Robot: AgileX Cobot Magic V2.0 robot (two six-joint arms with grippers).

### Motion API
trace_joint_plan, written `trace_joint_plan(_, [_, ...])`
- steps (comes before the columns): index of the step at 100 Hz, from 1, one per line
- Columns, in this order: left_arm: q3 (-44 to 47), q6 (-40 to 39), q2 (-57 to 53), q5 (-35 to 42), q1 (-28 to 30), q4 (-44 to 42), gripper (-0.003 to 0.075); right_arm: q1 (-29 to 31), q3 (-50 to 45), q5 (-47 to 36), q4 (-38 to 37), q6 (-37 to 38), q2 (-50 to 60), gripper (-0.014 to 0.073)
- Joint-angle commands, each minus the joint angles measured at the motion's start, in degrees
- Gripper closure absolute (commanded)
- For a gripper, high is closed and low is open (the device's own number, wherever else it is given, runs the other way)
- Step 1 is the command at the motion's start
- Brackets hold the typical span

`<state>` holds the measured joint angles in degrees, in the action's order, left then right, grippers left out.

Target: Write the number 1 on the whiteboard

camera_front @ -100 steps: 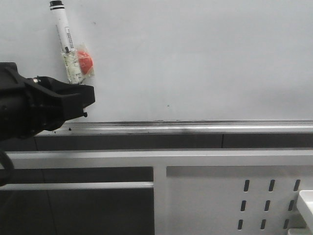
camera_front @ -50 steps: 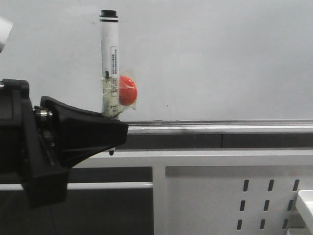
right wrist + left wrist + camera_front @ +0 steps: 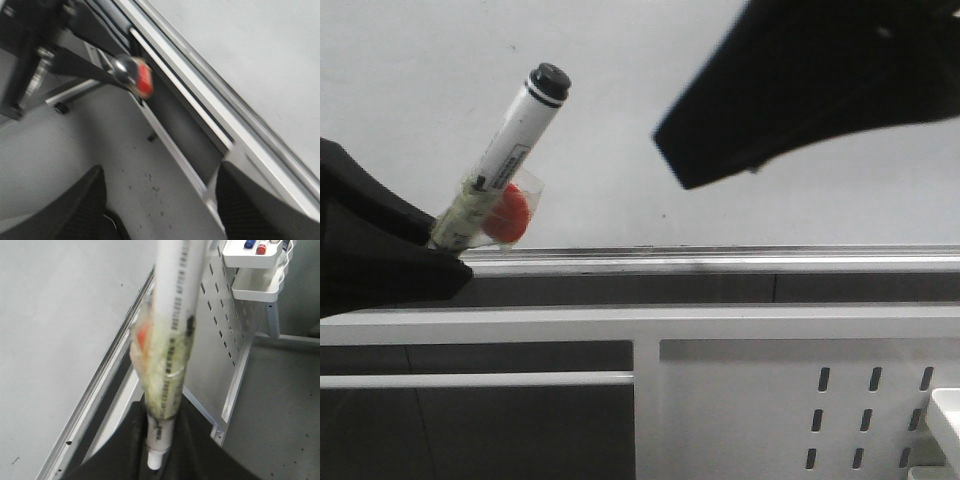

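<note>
The whiteboard [image 3: 720, 60] fills the back of the front view, plain, with only tiny dark specks and no marker stroke on it. My left gripper [image 3: 430, 250] is shut on a white marker pen [image 3: 510, 140] with a black cap and a red knob [image 3: 506, 216] taped to its side. The pen tilts up and to the right in front of the board. In the left wrist view the pen [image 3: 172, 315] stands between the closed jaws of the left gripper [image 3: 159, 460]. My right gripper [image 3: 690, 155] is in the upper right, open and empty; it also shows in the right wrist view [image 3: 160, 200].
A silver rail [image 3: 720, 262] runs under the board. Below it are a white frame and a white perforated metal panel [image 3: 800, 410]. A white tray [image 3: 257, 270] with markers hangs on the panel. In the right wrist view the left arm holds the red knob [image 3: 142, 82].
The left gripper has moved left and tilted the pen from upright to leaning right. The right gripper has come into the front view at the upper right.
</note>
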<state>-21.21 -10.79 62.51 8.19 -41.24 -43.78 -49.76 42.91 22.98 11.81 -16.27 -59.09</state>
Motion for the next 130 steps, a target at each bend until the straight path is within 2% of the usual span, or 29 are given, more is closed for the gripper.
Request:
trace_joint_plan(1, [-1.8, -0.2, -1.2, 1.2, -0.6, 0.5, 0.0740, -3.1, 3.9, -6.8, -1.0, -1.3, -1.8, 0.0173])
trace_joint_plan(10, [-1.8, -0.2, -1.2, 0.9, -0.6, 0.5, 0.0740, -4.8, 6.0, -7.6, -4.6, -1.3, -5.0, 0.0173])
trace_joint_plan(48, [-1.8, -0.2, -1.0, 6.8, -0.6, -0.2, 0.0740, -4.9, 12.6, -9.7, -7.1, -1.3, -13.7, 0.0174])
trace_joint_plan(93, [-1.8, -0.2, -1.0, 7.8, -0.6, -1.3, 0.0740, -4.9, 12.7, -9.8, -7.1, -1.3, -16.0, 0.0186])
trace_joint_plan(105, [-1.8, -0.2, -1.0, 7.8, -0.6, -1.5, 0.0740, -4.9, 12.7, -9.2, -7.1, -1.3, -16.0, 0.0296])
trace_joint_plan(124, [-1.8, -0.2, -1.0, 7.8, -0.6, -2.3, 0.0740, -4.9, 12.7, -8.9, -7.1, -1.3, -16.0, 0.0663])
trace_joint_plan(130, [-1.8, -0.2, -1.0, 7.6, -0.6, -2.3, 0.0739, -4.9, 12.7, -8.8, -7.1, -1.3, -16.0, 0.0665])
